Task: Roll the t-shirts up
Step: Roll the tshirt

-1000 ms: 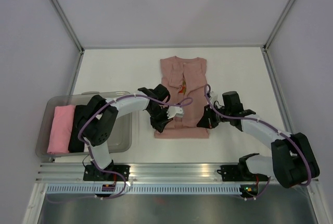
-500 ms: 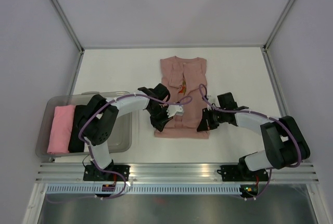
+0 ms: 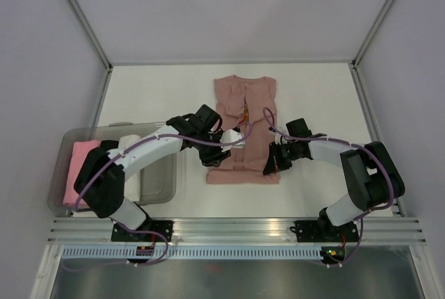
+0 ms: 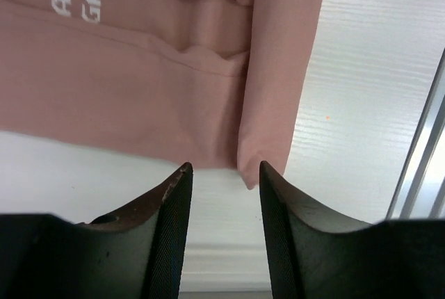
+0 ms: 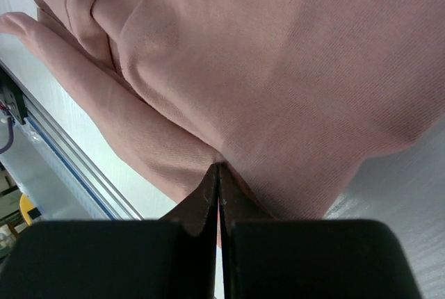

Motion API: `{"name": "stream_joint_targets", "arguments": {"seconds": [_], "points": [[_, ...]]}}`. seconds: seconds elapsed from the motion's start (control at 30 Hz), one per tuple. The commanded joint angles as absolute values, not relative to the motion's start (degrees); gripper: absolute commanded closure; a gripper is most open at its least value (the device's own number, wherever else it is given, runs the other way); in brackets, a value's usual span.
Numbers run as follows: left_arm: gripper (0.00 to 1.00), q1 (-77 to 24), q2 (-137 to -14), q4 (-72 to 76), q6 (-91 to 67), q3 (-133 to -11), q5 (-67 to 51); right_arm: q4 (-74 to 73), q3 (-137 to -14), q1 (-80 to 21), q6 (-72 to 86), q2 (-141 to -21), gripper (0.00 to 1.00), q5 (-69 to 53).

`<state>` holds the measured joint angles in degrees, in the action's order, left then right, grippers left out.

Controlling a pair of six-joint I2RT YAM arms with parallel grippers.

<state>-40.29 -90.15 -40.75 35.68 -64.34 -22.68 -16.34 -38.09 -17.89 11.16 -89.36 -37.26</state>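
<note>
1. Lying flat at mid-bench on the white bench (image 3: 153,97), the dusty-rose short-sleeved cloth t-shirt (image 3: 245,97) is folded into a narrow panel. Its collar is far and its hem faces the arm bases. The roll has just started.
2. A muted-pink rolled cloth bundle (image 3: 76,174) sits in the clear plastic bin (image 3: 164,126) at the left, partly hidden by the left arm.
3. Left gripper (image 4: 222,174): jaws apart, nothing held. The tips sit at the near hem with a corner of a folded layer pointing between them. I cannot tell whether they touch the cloth.
4. Right gripper (image 5: 219,174): jaws pressed together, with a fold of the hem pinched at the tips on the right side of the near edge.
5. Judgement: this is the opening step, and only one side of the hem is secured.
6. Risks:
   - If the left gripper closes on the corner flap alone, it may catch one layer. The lower layers would then lag and the roll would skew or come loose.
   - If the right side lifts before the left has a grip, the panel would drag sideways and the lengthwise folds would open.
   - The right pinch looks shallow, so tension could pull the hem free.
</note>
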Motion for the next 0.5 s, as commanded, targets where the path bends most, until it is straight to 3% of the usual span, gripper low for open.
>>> {"name": "stream_joint_targets", "arguments": {"seconds": [0.0,0.07,0.47], "points": [[0.5,-45.2,-86.8,-37.8,40.6,-58.7,-17.4,-17.6,-39.3,-18.0,11.6,-91.5,1.0,-34.1],[0.5,-50.3,-85.1,-31.8,41.7,-52.7,-9.8,-17.5,-39.3,-18.0,11.6,-92.1,1.0,-34.1],[0.5,-53.9,-87.0,-23.3,43.3,-47.4,-5.4,-17.1,-38.7,-18.0,10.8,-90.3,1.0,-33.6]]}}
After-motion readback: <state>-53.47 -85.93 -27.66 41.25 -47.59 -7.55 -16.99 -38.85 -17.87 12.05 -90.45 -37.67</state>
